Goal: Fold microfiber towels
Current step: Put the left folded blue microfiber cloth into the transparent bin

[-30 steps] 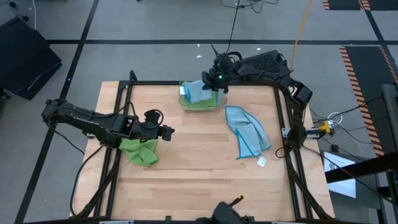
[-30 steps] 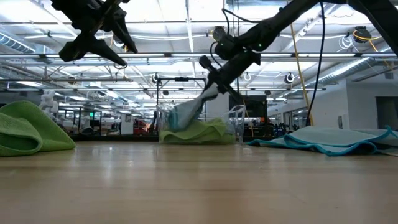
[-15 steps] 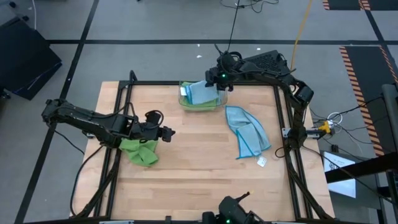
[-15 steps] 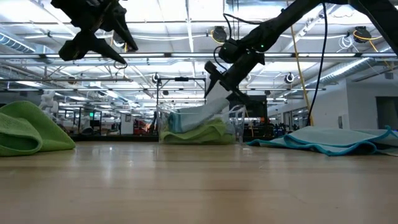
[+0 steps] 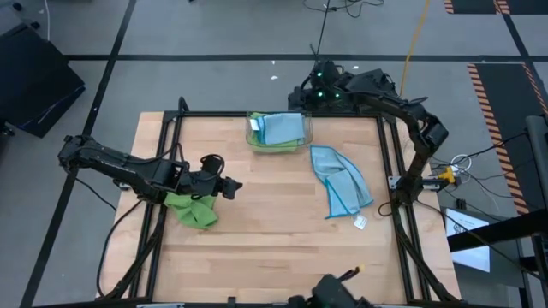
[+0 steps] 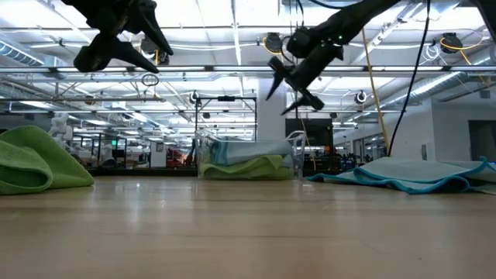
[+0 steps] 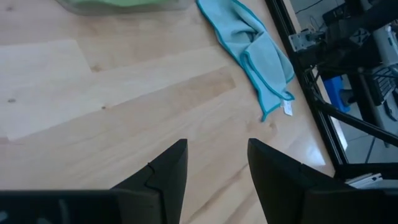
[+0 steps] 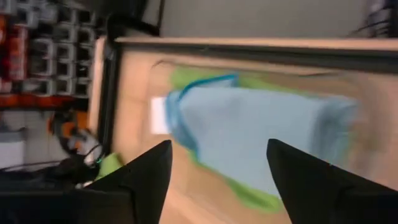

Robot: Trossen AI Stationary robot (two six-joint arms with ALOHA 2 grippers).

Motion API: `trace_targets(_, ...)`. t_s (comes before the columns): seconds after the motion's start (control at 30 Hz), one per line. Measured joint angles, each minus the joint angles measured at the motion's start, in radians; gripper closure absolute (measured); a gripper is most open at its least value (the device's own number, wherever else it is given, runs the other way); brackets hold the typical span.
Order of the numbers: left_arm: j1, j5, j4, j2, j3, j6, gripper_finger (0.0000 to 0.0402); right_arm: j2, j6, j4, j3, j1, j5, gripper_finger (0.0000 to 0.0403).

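We see the folded light blue microfiber towel (image 8: pixel 249 124) smeared by blur in the right wrist view. Beneath it, lime green cloth (image 5: pixel 278 147) in the clear plastic bin (image 5: pixel 306 137) stays mostly hidden.

The middle and near part of the counter (image 5: pixel 265 231) lies bare, open to passage. At the far edge stands the clear bin (image 5: pixel 278 133) with towels inside. A blue towel (image 5: pixel 341 180) spreads on the right; a green towel (image 5: pixel 193 208) bunches on the left.
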Motion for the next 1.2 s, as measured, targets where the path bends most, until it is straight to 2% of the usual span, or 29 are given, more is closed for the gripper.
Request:
trace_targets(0.13, 0.018, -0.012, 0.000, 0.000, 0.000, 0.024, 0.0231, 0.038, -0.019, 0.047, 0.029, 0.072, -0.004, 0.0182)
trace_targets(0.3, 0.043, -0.003, 0.008, 0.000, 0.000, 0.040, 0.0231, 0.106, -0.154, -0.001, 0.115, 0.131, 0.053, 0.0253)
trace_targets(0.47, 0.048, 0.020, 0.008, 0.000, 0.000, 0.022, 0.0231, 0.200, -0.293, -0.183, 0.228, 0.122, 0.119, 0.0336)
trace_targets(0.63, 0.048, 0.021, 0.005, 0.000, 0.000, 0.017, 0.0231, 0.285, -0.324, -0.176, 0.266, 0.101, 0.118, 0.0394)
trace_targets(0.87, 0.048, 0.026, -0.079, 0.000, 0.000, 0.013, 0.0231, 0.390, -0.371, -0.234, 0.311, 0.093, 0.115, 0.0399)
trace_targets(1.2, 0.048, 0.047, -0.176, 0.000, 0.000, 0.031, 0.0231, 0.383, -0.394, -0.231, 0.312, 0.091, 0.158, 0.0402)
